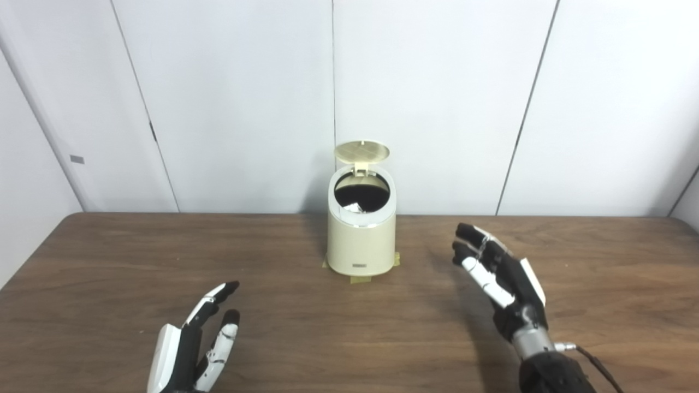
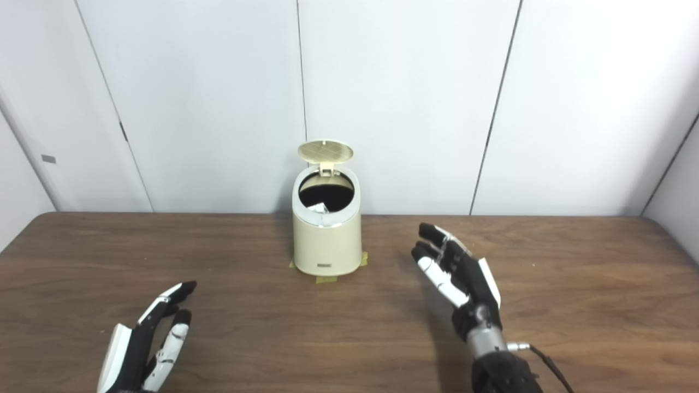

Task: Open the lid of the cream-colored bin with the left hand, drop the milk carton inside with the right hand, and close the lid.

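Note:
The cream-colored bin [image 1: 361, 243] stands at the back middle of the table, taped down at its base. Its round lid [image 1: 362, 152] is flipped up and open. A bit of white, likely the milk carton [image 1: 354, 207], shows inside the dark opening. My left hand [image 1: 196, 341] is open and empty, low at the front left, well away from the bin. My right hand [image 1: 499, 278] is open and empty, raised to the right of the bin, fingers pointing toward it.
The brown wooden table [image 1: 109, 273] runs across the whole view. White wall panels [image 1: 240, 103] stand directly behind the bin. A cable [image 1: 598, 365] trails from my right wrist.

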Robot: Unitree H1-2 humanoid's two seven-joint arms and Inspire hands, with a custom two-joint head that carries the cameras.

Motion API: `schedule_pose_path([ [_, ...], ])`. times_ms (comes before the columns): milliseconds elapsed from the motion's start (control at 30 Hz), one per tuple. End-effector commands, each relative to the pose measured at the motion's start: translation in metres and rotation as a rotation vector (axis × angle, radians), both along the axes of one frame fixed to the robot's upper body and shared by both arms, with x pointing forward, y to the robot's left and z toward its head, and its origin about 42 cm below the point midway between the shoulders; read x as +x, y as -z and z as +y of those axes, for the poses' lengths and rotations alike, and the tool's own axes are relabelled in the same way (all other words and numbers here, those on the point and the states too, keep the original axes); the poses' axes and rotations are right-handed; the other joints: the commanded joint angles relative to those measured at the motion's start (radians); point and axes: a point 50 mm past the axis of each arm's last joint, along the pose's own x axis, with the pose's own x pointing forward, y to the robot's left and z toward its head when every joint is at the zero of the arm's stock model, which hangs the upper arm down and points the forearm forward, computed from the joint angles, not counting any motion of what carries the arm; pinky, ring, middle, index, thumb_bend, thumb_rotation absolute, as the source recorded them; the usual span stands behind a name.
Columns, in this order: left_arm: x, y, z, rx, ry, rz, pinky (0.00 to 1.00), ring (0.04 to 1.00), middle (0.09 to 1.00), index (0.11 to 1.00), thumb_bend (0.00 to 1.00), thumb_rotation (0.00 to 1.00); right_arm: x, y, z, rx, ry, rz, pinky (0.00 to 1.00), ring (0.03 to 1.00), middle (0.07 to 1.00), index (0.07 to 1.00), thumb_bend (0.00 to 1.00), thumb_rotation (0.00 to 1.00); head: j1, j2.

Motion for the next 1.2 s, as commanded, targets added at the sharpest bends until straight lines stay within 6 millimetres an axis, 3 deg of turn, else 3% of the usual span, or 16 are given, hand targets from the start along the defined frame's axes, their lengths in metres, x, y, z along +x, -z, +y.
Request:
schedule_pose_path([
  [0, 0.013, 0.011, 0.010, 0.032, -0.009, 0.006, 0.80, 0.835, 0.836, 0.827, 0.36, 0.91, 0.003, -0.018, -0.003, -0.009, -0.024, -0.075, 0.84, 0.899, 0.910, 0.909, 0.24, 0.53, -0.001, 0.003],
  [133, 0.013, 0.012, 0.012, 0.026, -0.008, 0.000, 0.79, 0.826, 0.831, 0.821, 0.35, 0.91, -0.004, -0.007, -0.008, 0.009, -0.009, -0.037, 0.86, 0.910, 0.916, 0.909, 0.19, 0.64, -0.004, 0.005],
  [267, 0.014, 0.011, 0.015, 0.018, 0.003, -0.014, 0.76, 0.827, 0.834, 0.825, 0.35, 0.92, -0.015, 0.001, -0.009, 0.014, -0.022, 0.004, 0.87, 0.926, 0.926, 0.921, 0.13, 0.91, -0.005, 0.006],
  [300, 0.014, 0.010, 0.014, 0.018, 0.006, -0.020, 0.75, 0.826, 0.833, 0.825, 0.35, 0.91, -0.018, 0.004, -0.008, 0.024, -0.029, 0.009, 0.87, 0.924, 0.929, 0.922, 0.13, 0.89, -0.005, 0.008],
  [333, 0.014, 0.008, 0.014, 0.017, 0.011, -0.025, 0.74, 0.823, 0.828, 0.822, 0.35, 0.91, -0.021, 0.006, -0.008, 0.031, -0.032, 0.011, 0.86, 0.913, 0.925, 0.915, 0.14, 0.78, -0.004, 0.012],
  [400, 0.014, 0.004, 0.012, 0.019, 0.022, -0.032, 0.74, 0.823, 0.828, 0.821, 0.37, 0.92, -0.024, 0.010, -0.007, 0.036, -0.028, 0.013, 0.84, 0.896, 0.914, 0.905, 0.14, 0.68, -0.005, 0.012],
  [533, 0.019, -0.020, 0.000, 0.060, 0.064, -0.053, 0.76, 0.835, 0.833, 0.826, 0.40, 0.95, -0.028, 0.017, -0.006, 0.045, 0.006, 0.026, 0.82, 0.873, 0.884, 0.875, 0.18, 0.57, -0.012, 0.012],
  [633, 0.029, -0.041, -0.008, 0.083, 0.073, -0.074, 0.81, 0.848, 0.830, 0.820, 0.44, 0.99, -0.029, 0.024, -0.007, 0.085, 0.014, 0.039, 0.80, 0.856, 0.868, 0.858, 0.20, 0.40, -0.009, 0.011],
  [833, 0.064, -0.104, -0.028, 0.184, 0.102, -0.132, 0.99, 0.925, 0.866, 0.834, 0.55, 1.00, -0.029, 0.031, -0.011, 0.069, 0.014, 0.049, 0.83, 0.867, 0.888, 0.884, 0.20, 0.40, -0.003, 0.009],
  [933, 0.085, -0.136, -0.040, 0.232, 0.123, -0.146, 1.00, 0.987, 0.905, 0.855, 0.61, 1.00, -0.029, 0.033, -0.013, 0.069, 0.006, 0.038, 0.85, 0.880, 0.899, 0.897, 0.19, 0.39, -0.007, 0.008],
  [1033, 0.104, -0.164, -0.052, 0.287, 0.129, -0.160, 1.00, 0.999, 0.929, 0.893, 0.75, 1.00, -0.029, 0.033, -0.012, 0.074, 0.008, 0.041, 0.84, 0.880, 0.893, 0.890, 0.18, 0.39, -0.009, 0.009],
  [1167, 0.123, -0.198, -0.069, 0.342, 0.140, -0.214, 1.00, 1.000, 0.936, 0.908, 0.84, 1.00, -0.029, 0.034, -0.010, 0.079, 0.005, 0.045, 0.84, 0.878, 0.887, 0.883, 0.18, 0.37, -0.013, 0.011],
])
